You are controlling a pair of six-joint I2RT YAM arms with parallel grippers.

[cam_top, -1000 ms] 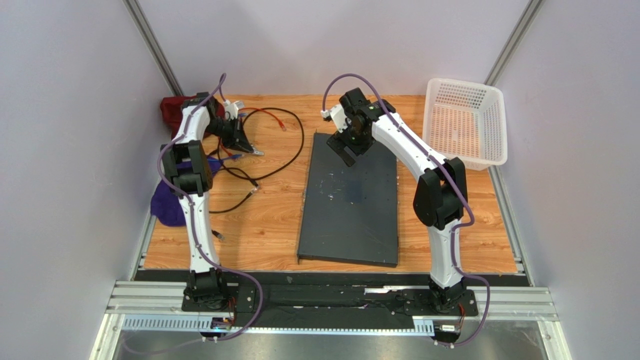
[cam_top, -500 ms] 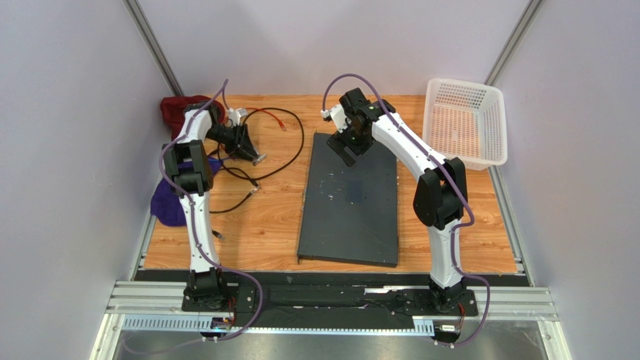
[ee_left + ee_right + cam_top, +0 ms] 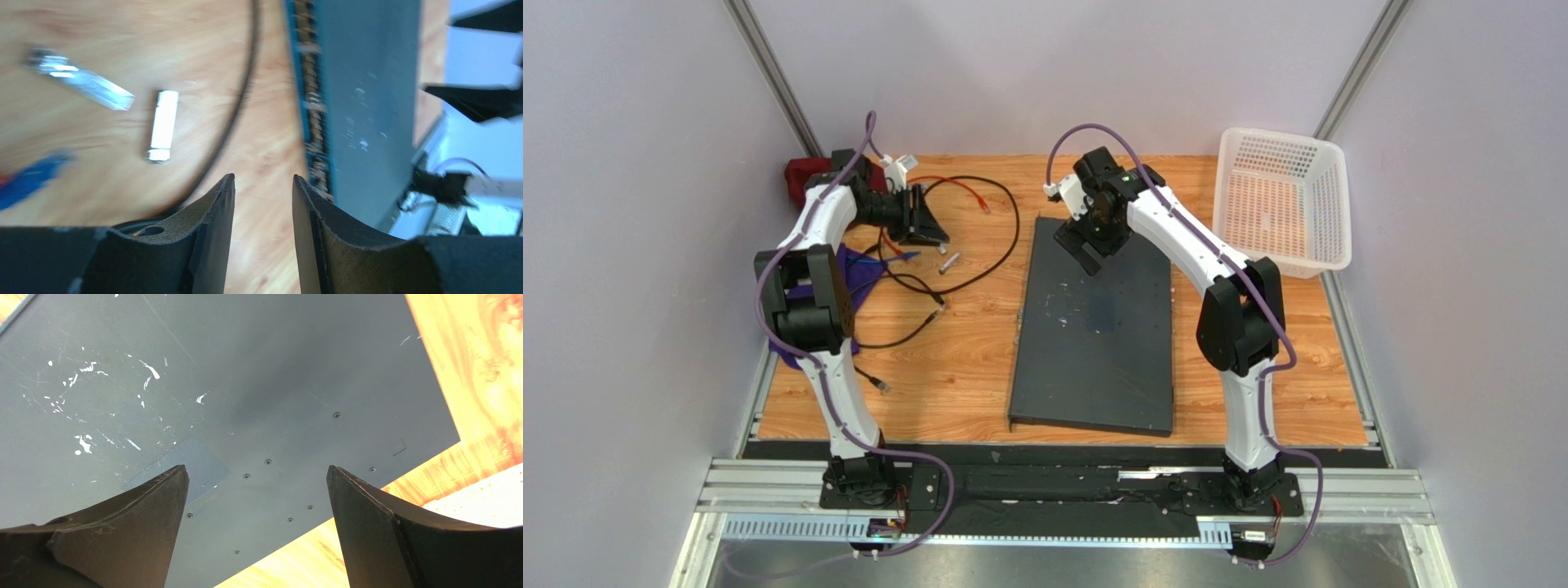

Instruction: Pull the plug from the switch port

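The switch (image 3: 1093, 331) is a large dark grey slab lying mid-table; its port edge (image 3: 310, 104) faces left. A small silver-white plug (image 3: 949, 262) lies loose on the wood left of the switch, and it also shows in the left wrist view (image 3: 161, 125). My left gripper (image 3: 934, 233) hovers just behind it, open and empty (image 3: 264, 177). My right gripper (image 3: 1085, 249) is open wide above the switch's far end, with the speckled top (image 3: 245, 386) between its fingers (image 3: 256, 468).
Black cable (image 3: 989, 263) and red cable (image 3: 971, 186) loop across the far left of the table. A second silver connector (image 3: 83, 86) and a blue plug (image 3: 30, 177) lie nearby. A purple cloth (image 3: 799, 331) and a red cloth (image 3: 803, 178) sit at the left edge. A white mesh basket (image 3: 1281, 196) stands far right.
My left arm's elbow has swung out to the left and its gripper has drawn back a little. The silver plug now lies apart from the fingers. The right arm has barely moved.
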